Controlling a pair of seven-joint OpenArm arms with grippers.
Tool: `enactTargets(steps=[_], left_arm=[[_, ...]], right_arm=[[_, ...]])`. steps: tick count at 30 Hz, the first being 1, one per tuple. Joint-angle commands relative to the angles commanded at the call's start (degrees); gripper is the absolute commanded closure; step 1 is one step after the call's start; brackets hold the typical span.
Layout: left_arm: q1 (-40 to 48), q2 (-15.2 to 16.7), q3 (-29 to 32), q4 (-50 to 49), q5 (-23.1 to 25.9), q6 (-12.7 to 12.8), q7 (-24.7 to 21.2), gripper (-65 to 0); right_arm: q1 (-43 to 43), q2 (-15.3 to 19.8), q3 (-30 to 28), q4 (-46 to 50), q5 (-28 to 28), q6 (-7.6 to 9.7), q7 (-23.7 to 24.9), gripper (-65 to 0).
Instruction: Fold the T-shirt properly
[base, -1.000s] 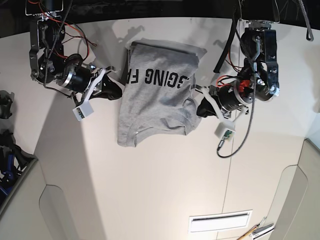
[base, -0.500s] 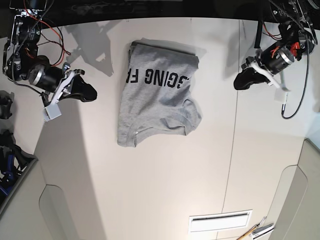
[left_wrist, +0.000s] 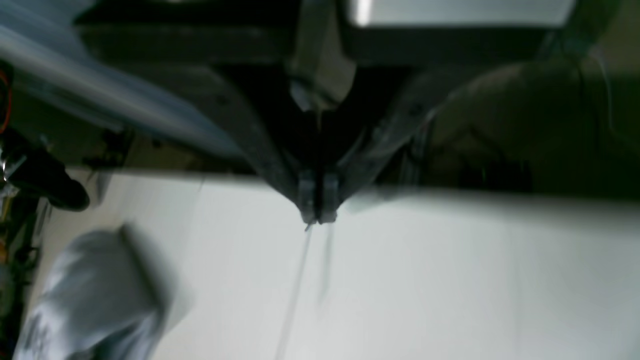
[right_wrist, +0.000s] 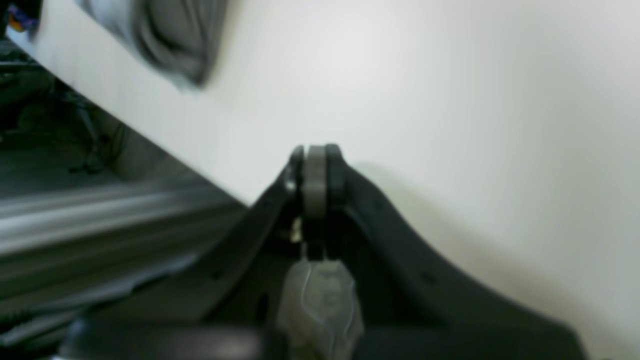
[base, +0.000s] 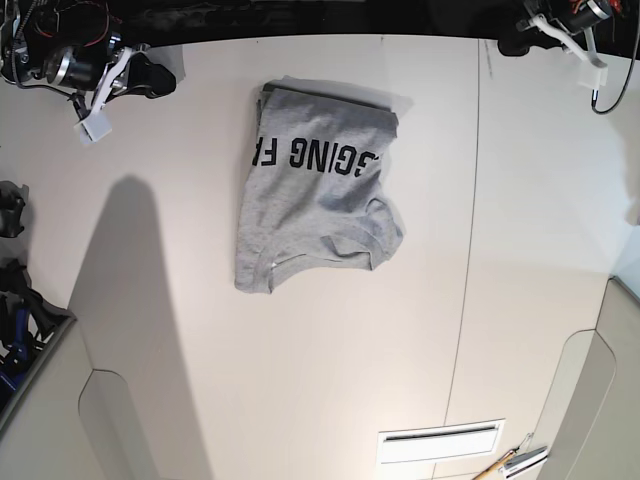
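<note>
The grey T-shirt (base: 315, 190) lies folded into a tall rectangle on the white table (base: 330, 380), black lettering face up across its upper part. It shows blurred at the lower left of the left wrist view (left_wrist: 95, 295) and at the top left of the right wrist view (right_wrist: 165, 35). My left gripper (base: 508, 42) is at the table's far right corner, shut and empty; its fingertips (left_wrist: 307, 200) meet. My right gripper (base: 160, 74) is at the far left corner, shut and empty, jaws pressed together (right_wrist: 315, 165). Both are well clear of the shirt.
Dark equipment (base: 15, 300) sits off the table's left edge. A vent slot (base: 440, 440) and some tools (base: 510, 463) are at the bottom right. Table seams run down the right side (base: 465, 250).
Both arms have pulled away from the shirt's sides, outward and back to the far corners. The shirt lies as it was left.
</note>
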Motion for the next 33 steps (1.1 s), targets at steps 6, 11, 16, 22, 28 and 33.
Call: enactTargets(steps=[6, 11, 16, 22, 28, 33], left_arm=[[12.5, -0.2, 4.4, 0.0, 1.5, 0.0, 0.9, 0.0], [17.2, -0.2, 18.3, -3.2, 15.5, 0.0, -6.6, 0.0], [15.8, -3.1, 32.2, -15.3, 31.8, 0.0, -27.7, 0.0], [4.6, -3.2, 38.2, -35.8, 39.6, 0.0, -43.9, 0.0], [-12.8, -3.2, 47.6, -63.3, 46.6, 7.0, -52.2, 0.0], [-24.1, -3.2, 57.9, -76.1, 46.6, 12.4, -53.1, 0.0]], right_arm=[[-9.9, 1.2, -0.8, -0.1, -0.1, -0.07, 0.7, 0.0], [-16.6, 1.2, -8.0, -0.7, -5.0, -0.11, 3.3, 0.0], [-16.8, 1.5, -18.6, -6.5, -18.3, -1.05, 13.6, 0.0], [-8.8, 3.1, -29.8, -24.7, -31.1, -1.68, 34.5, 0.0], [4.9, 2.6, -39.2, -46.8, -41.2, -1.88, 42.5, 0.0], [11.2, 2.6, -40.7, -55.5, -45.1, -2.25, 42.7, 0.0]])
